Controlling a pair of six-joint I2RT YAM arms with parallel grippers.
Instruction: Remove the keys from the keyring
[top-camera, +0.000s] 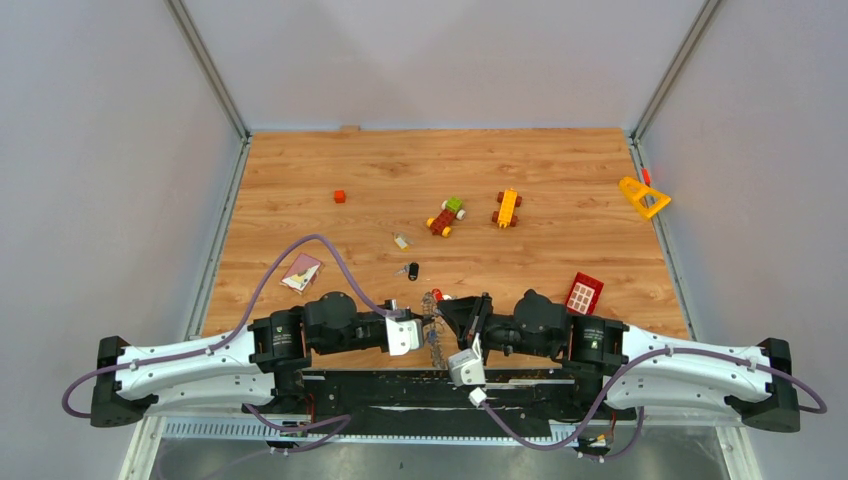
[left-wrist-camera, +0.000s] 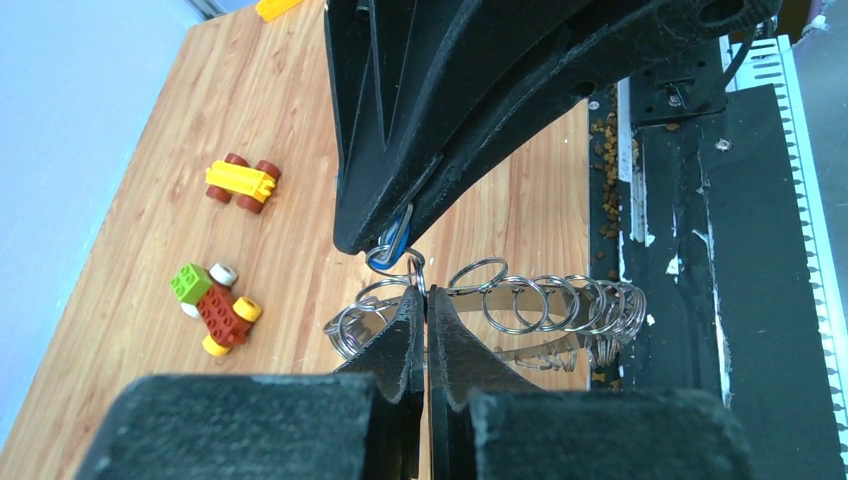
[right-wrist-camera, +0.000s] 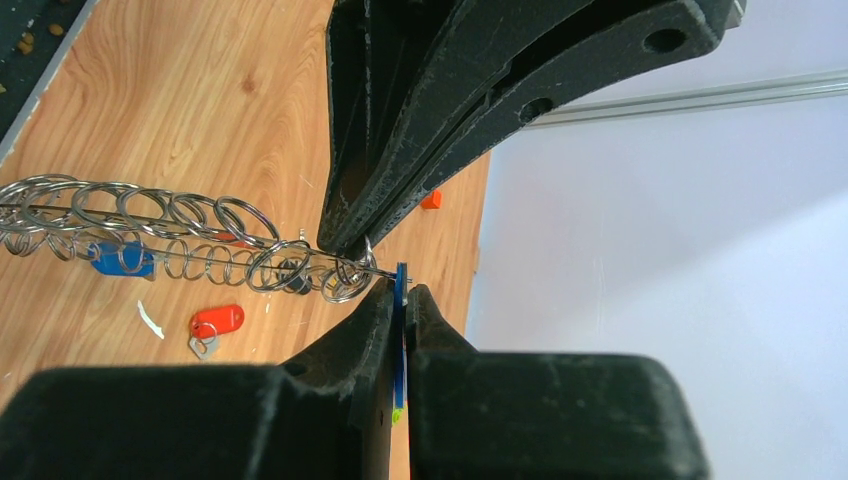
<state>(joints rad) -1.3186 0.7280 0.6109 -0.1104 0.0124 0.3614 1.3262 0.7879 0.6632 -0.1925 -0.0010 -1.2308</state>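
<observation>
We see a wooden table (top-camera: 560, 160) closed in by plain grey walls (top-camera: 100, 150). The keyring (left-wrist-camera: 560, 300), one big ring carrying many small wire rings, is held up over the near part of the table, between the two grippers. The left gripper (left-wrist-camera: 424, 305) is closed tight on one small ring of it. The right gripper (right-wrist-camera: 401, 300), facing it, pinches the flat head of a blue key (right-wrist-camera: 400, 272) just beside the keyring.

Beyond the keyring lie one red key (right-wrist-camera: 217, 322) and one black key (top-camera: 411, 270). A second blue head (right-wrist-camera: 115, 258) shows under the rings, perhaps hanging on them.

Farther behind the keyring we count two toy vehicles (top-camera: 446, 217) (top-camera: 507, 208), one orange cube (top-camera: 339, 196) and one yellow triangle (top-camera: 644, 197). One red window block (top-camera: 584, 293) lies to its right.
</observation>
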